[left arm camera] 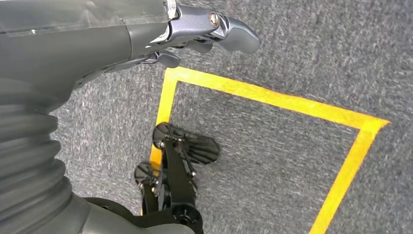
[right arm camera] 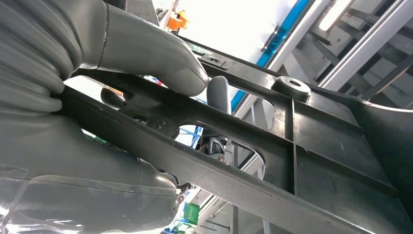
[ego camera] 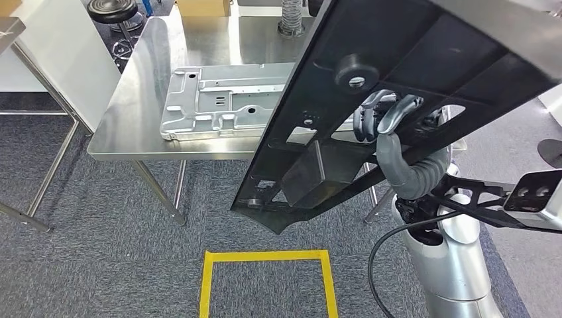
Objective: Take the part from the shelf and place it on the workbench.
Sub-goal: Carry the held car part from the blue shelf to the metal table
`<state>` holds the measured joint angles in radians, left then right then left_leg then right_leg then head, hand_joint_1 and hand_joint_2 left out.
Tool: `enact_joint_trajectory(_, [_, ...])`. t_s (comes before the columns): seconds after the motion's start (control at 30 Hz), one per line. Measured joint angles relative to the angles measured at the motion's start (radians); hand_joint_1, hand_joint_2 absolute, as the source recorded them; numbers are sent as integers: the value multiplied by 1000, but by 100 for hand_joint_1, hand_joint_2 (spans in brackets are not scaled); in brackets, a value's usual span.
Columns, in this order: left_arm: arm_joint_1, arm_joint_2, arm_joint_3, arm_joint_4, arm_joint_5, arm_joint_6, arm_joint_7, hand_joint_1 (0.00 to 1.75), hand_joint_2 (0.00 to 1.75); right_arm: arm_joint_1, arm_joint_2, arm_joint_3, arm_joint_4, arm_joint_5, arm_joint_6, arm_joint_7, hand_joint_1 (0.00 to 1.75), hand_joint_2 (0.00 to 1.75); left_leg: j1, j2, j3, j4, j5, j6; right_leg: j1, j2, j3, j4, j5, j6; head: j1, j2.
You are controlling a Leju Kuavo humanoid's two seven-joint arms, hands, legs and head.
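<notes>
Black ribbed plastic, the part [ego camera: 397, 86], is gripped by the right hand [ego camera: 388, 119] and held tilted in the air over the workbench's [ego camera: 142, 99] near right edge (a silver metal panel [ego camera: 219, 106] lies there). Nothing is held by the left hand [left arm camera: 209, 29], fingers loosely apart, above yellow floor tape [left arm camera: 272, 97].
</notes>
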<state>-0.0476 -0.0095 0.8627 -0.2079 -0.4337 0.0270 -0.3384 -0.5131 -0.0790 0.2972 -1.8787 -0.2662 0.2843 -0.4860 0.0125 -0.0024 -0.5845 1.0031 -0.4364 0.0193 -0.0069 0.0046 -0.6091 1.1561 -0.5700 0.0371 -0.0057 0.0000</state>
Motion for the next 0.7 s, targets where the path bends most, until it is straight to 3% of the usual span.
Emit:
enact_joint_trajectory(0.07, [-1,0,0,0,0,0,0,0,175,-3,0,0,5,-4,1,6,175,175,-2,-1,9,1,-10,4,-1,0,-83,122,-26,4,0,0])
enact_joint_trajectory(0.1, [-1,0,1,0,-1,0,0,0,175,-4,0,0,9,-6,1,9,175,175,-2,-3,17,1,-17,4,-1,0,-103,136,-10,4,0,0])
enact_joint_trajectory(0.13, [0,0,1,0,-2,0,0,0,175,-7,0,0,12,-6,1,12,175,175,-3,-4,26,1,-24,4,-2,0,-102,110,26,2,0,0])
enact_joint_trajectory(0.2, [0,0,1,0,-3,0,1,0,175,-16,0,0,18,-7,1,14,175,175,-4,-7,47,1,-39,0,1,0,-58,-24,120,-8,1,0])
enact_joint_trajectory(0.23, [-1,-1,1,0,-3,0,1,0,175,-23,0,0,21,-8,1,15,175,175,-6,-7,53,2,-47,-4,4,-1,-34,-87,148,-15,0,0])
enact_joint_trajectory(0.3, [-3,-2,2,0,-3,0,3,0,175,-35,0,1,28,-9,2,17,175,175,-7,-7,58,0,-57,-14,10,-1,-11,-144,159,-26,-1,0])
enact_joint_trajectory(0.4, [-6,-2,4,0,-3,0,3,0,175,-50,-1,1,37,-16,5,19,175,175,-7,-5,64,0,-68,-30,6,0,1,-159,152,-38,-3,0])
enact_joint_trajectory(0.47, [-7,-2,7,0,-3,0,1,0,175,-60,-1,1,44,-25,5,21,175,175,-5,-4,34,68,-101,-40,-1,-1,18,-172,148,-46,-6,0])
enact_joint_trajectory(0.53, [-6,-1,9,0,-3,0,-1,0,175,-68,-1,2,52,-35,5,22,175,175,-1,-3,-48,211,-151,-49,-1,-3,32,-174,138,-51,-8,0])
enact_joint_trajectory(0.57, [-4,-1,10,0,-3,0,-1,0,175,-69,-1,2,56,-39,5,23,175,175,0,-3,-90,272,-162,-53,-1,-3,38,-174,132,-51,-8,0])
enact_joint_trajectory(0.6, [-2,-1,10,0,-3,0,-2,0,175,-70,-1,3,61,-42,5,23,175,175,1,-3,-117,301,-154,-55,-1,-3,45,-174,126,-51,-8,0])
enact_joint_trajectory(0.63, [0,-1,10,0,-3,0,-2,0,175,-69,-1,4,66,-44,5,24,175,175,2,-3,-124,286,-123,-56,-2,-2,53,-174,119,-49,-8,0])
enact_joint_trajectory(0.7, [2,0,10,0,-5,1,-3,0,175,-69,-1,4,74,-47,5,22,175,175,3,-2,-87,159,-28,-54,-2,-1,74,-173,103,-44,-8,0])
